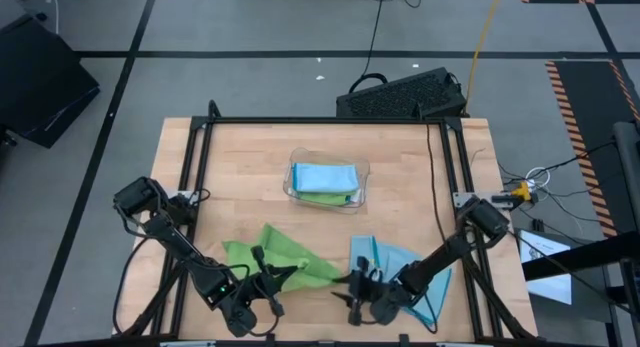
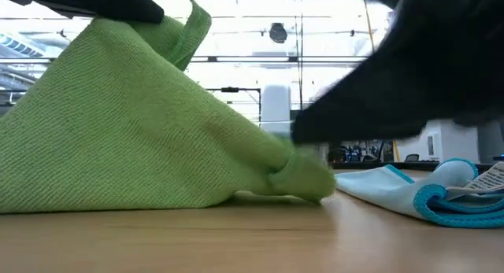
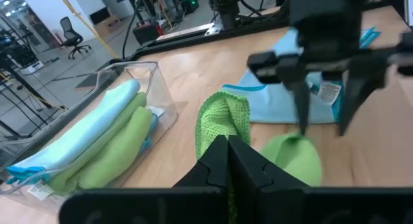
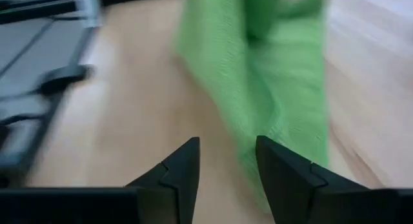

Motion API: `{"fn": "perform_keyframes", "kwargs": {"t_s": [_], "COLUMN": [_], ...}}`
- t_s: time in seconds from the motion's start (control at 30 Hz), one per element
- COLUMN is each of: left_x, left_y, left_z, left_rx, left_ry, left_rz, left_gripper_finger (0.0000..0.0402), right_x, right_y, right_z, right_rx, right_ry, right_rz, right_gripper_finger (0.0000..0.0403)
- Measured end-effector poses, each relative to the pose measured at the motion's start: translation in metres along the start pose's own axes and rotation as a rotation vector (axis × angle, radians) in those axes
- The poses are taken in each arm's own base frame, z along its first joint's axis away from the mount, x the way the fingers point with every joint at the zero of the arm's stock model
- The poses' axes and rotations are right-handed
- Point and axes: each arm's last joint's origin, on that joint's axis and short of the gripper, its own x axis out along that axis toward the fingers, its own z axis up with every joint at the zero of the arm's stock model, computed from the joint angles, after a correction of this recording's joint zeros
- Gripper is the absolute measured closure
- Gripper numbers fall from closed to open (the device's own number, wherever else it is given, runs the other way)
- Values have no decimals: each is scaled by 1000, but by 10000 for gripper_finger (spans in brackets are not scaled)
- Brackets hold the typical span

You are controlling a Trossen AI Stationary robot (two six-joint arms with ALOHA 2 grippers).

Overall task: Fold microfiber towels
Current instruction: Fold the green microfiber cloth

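Left end effector [image 1: 262, 280] pinches green towel [image 1: 285, 259] at near tabletop [image 1: 250, 157] edge, corner lifted. Right end effector [image 1: 357, 284] spread, empty, just right of the towel's free tip; nearer that end. Towel's long axis runs left-right.

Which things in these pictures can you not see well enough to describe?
- Lime green microfiber towel: right wrist view, motion blur hides its edges.
- Clear plastic tray: high view, too small to count the folded cloths inside.
- Light blue microfiber towel: low view, cut off by the picture's edge, part hidden behind the dark arm.
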Motion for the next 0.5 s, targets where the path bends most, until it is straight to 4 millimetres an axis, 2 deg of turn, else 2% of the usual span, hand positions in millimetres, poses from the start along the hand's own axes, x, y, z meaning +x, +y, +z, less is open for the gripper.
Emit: {"fn": "perform_keyframes", "kwargs": {"t_s": [0.23, 0.5], "left_x": [3, 6], "left_y": [1, 3], "left_z": [0, 1], "left_rx": [0, 0], "left_ry": [3, 9], "left_rz": [7, 11], "left_gripper_finger": [398, 397], "right_x": [4, 6], "right_y": [-7, -6], "right_z": [-13, -12], "right_rx": [151, 131], "right_ry": [-5, 29], "right_rz": [-108, -50], "right_gripper_finger": [261, 261]}}
